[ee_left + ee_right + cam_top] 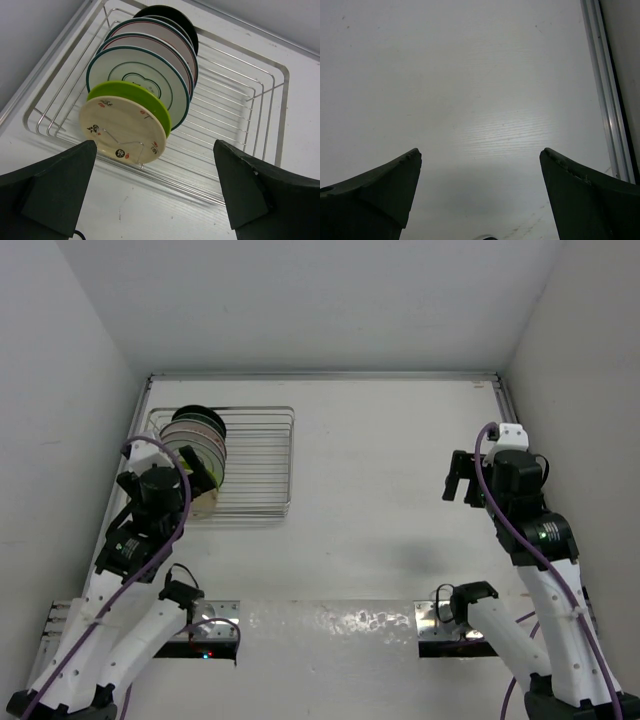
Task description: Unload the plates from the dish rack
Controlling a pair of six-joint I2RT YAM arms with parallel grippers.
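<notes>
Hand on left (155,144) gapes wide, empty, facing plates (145,80) in dish rack (226,125).

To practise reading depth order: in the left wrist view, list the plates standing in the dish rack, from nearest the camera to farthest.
cream plate with small red and black marks → lime green plate → teal-rimmed white plates, several packed close together → black plate

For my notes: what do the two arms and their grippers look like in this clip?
The left arm and right arm have white links with black joints; a purple cable runs along each. The left gripper and right gripper have dark, wedge-shaped fingers.
</notes>
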